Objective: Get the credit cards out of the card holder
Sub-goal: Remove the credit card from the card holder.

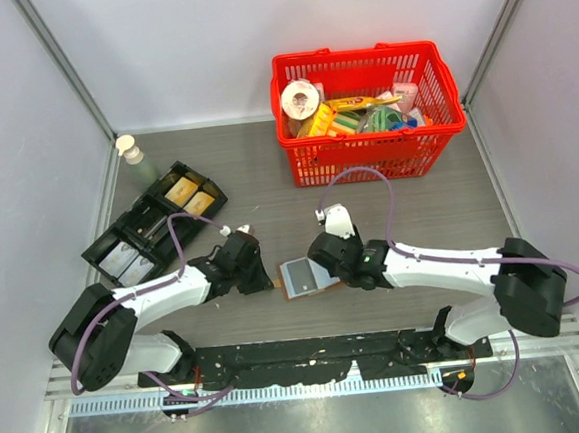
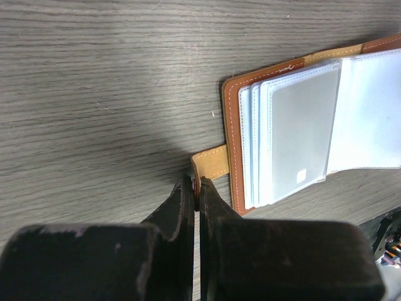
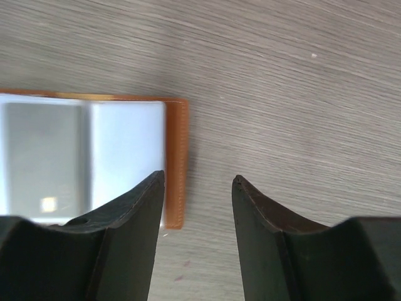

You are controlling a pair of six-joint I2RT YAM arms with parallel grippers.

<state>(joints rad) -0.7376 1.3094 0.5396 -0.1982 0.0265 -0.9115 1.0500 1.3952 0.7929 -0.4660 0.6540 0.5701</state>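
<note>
The card holder (image 1: 304, 276), brown leather with a pale grey-blue inside, lies open on the table between my two grippers. In the left wrist view its clear sleeves (image 2: 294, 132) fan out, and the top one holds what looks like a grey card. My left gripper (image 2: 197, 185) is shut on the holder's little tan closing tab (image 2: 213, 163); it also shows in the top view (image 1: 265, 276). My right gripper (image 3: 198, 182) is open over the holder's other brown edge (image 3: 178, 157), one finger above the sleeves and one above bare table. It shows in the top view too (image 1: 326, 265).
A red basket (image 1: 369, 160) full of small goods stands at the back right. A black compartmented tray (image 1: 155, 227) with cards in it lies at the left. A small bottle (image 1: 130, 149) stands behind it. Grey walls close in both sides.
</note>
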